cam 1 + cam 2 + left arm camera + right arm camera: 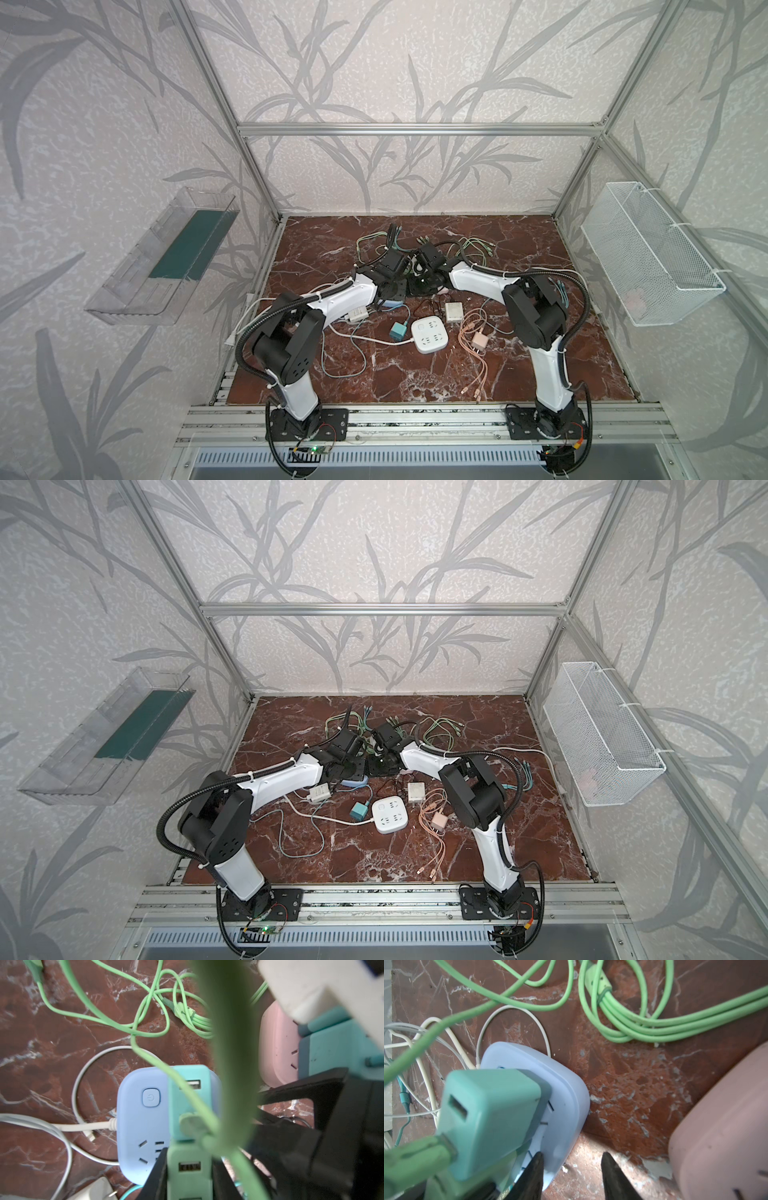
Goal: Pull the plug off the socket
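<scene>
A light blue socket [143, 1126] lies on the red marble table, mostly hidden under the arms in both top views [390, 302]. Two plugs stand on it side by side: a teal plug [189, 1095] with a green cable in its USB port, and a pale green plug [189, 1169]. My left gripper [189, 1178] is shut on the pale green plug, one black finger on each side. My right gripper [573, 1167] is open. One finger [536, 1169] rests on the socket's face [562, 1101] beside the teal plug [492, 1113], and the other stands over the bare table.
A pink socket [720, 1126] with a teal plug in it lies close beside the blue one. Green cables [643, 1026] coil behind. Nearer the front lie a white socket [430, 333], a teal charger [398, 330], a pink charger [480, 341] and loose cables.
</scene>
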Tool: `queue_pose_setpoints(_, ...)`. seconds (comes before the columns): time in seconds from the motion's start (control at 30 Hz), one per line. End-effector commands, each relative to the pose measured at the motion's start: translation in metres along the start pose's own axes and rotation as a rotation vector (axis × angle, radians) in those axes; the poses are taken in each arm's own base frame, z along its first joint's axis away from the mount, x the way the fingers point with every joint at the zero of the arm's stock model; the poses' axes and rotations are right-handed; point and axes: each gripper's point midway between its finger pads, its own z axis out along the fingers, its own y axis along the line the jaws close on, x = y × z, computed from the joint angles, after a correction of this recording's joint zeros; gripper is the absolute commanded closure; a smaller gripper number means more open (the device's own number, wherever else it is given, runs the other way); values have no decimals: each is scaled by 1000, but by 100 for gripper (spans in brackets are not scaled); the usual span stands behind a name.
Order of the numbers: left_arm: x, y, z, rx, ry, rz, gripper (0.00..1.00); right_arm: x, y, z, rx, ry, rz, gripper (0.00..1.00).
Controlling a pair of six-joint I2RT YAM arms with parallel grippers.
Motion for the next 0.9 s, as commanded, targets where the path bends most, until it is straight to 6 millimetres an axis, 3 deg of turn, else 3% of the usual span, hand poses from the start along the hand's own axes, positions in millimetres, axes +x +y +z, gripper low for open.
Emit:
queue_pose_setpoints(0.0, 0, -2, 0, -13, 14, 2, 79, -4, -2, 4, 2, 3, 11, 54)
queue_pose_setpoints(0.57, -15, -15, -15, 14, -37, -15, 85, 4, -9, 11, 31, 31, 32, 55)
queue_pose_setpoints(0.87, -27, -11, -24, -16, -71, -47, 86, 13, -14, 15, 70, 66, 18, 56)
